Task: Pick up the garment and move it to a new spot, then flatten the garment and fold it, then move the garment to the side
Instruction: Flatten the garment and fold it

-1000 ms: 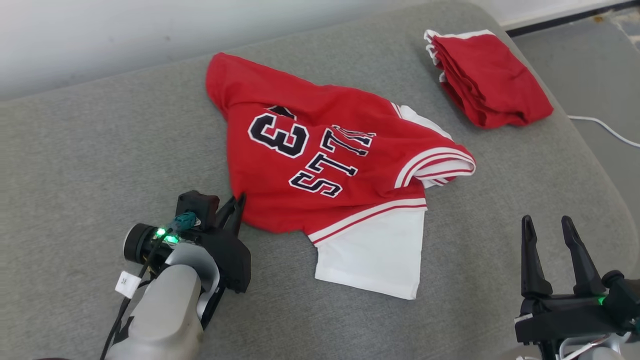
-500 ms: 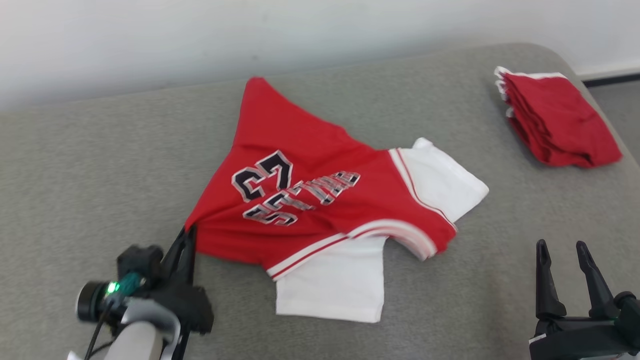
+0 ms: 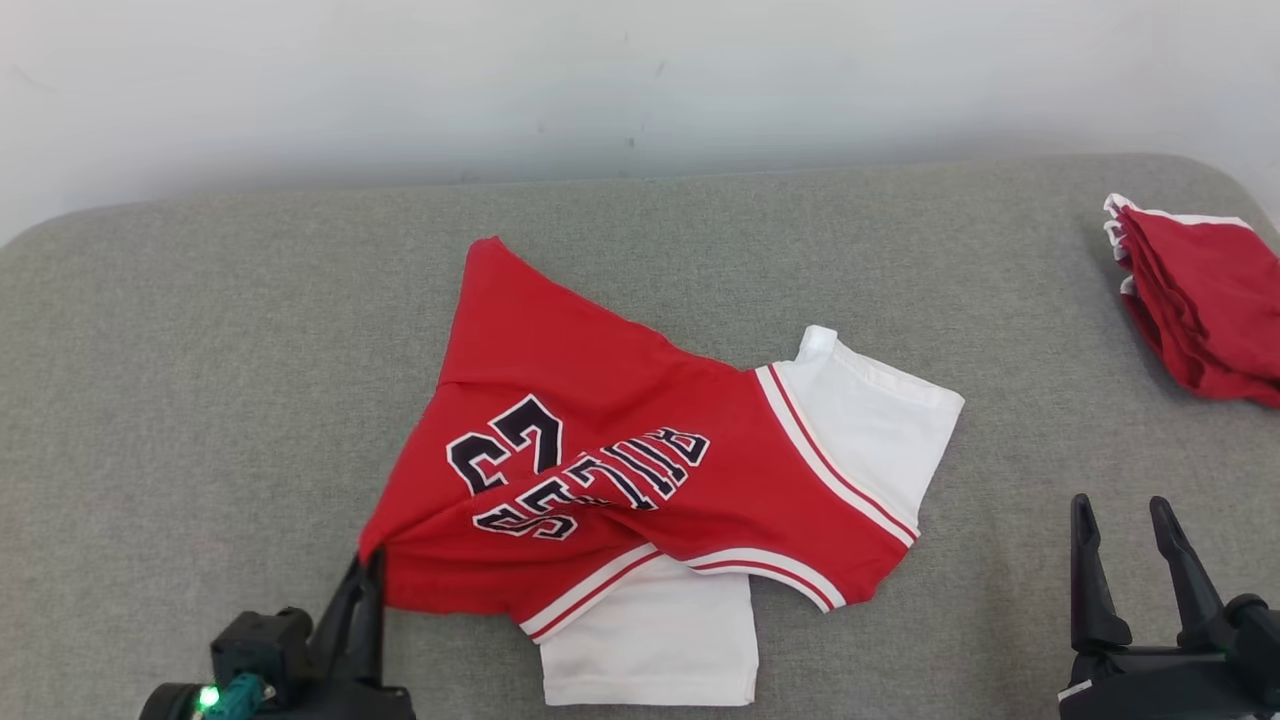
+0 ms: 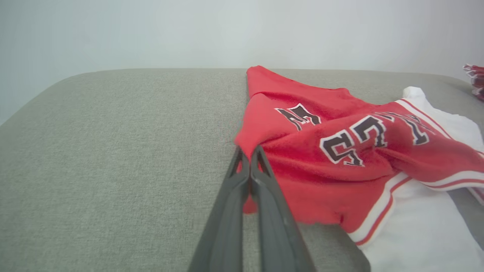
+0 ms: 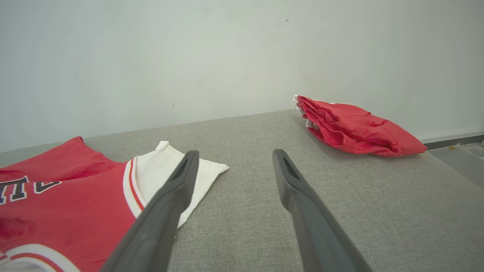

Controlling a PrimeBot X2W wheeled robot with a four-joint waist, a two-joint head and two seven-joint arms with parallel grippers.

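Garment [image 3: 620,440]: lies rumpled mid grey cushion [image 3: 200,350], lettering up, white sleeves poking out. Left gripper [image 3: 368,572]: clenched on red near-left corner. Right gripper [image 3: 1115,510]: spread wide, empty, well right of garment. Folded red pile [image 3: 1200,290]: far right edge.

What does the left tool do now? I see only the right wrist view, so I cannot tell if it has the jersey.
Observer: The left tool is shut on the red corner of the jersey nearest the robot's left.
Operator: I see one white sleeve. Is there a second one?
Observer: Yes. A second sleeve comes out from under the striped red edge, toward the robot, and lies flat on the grey cushion.
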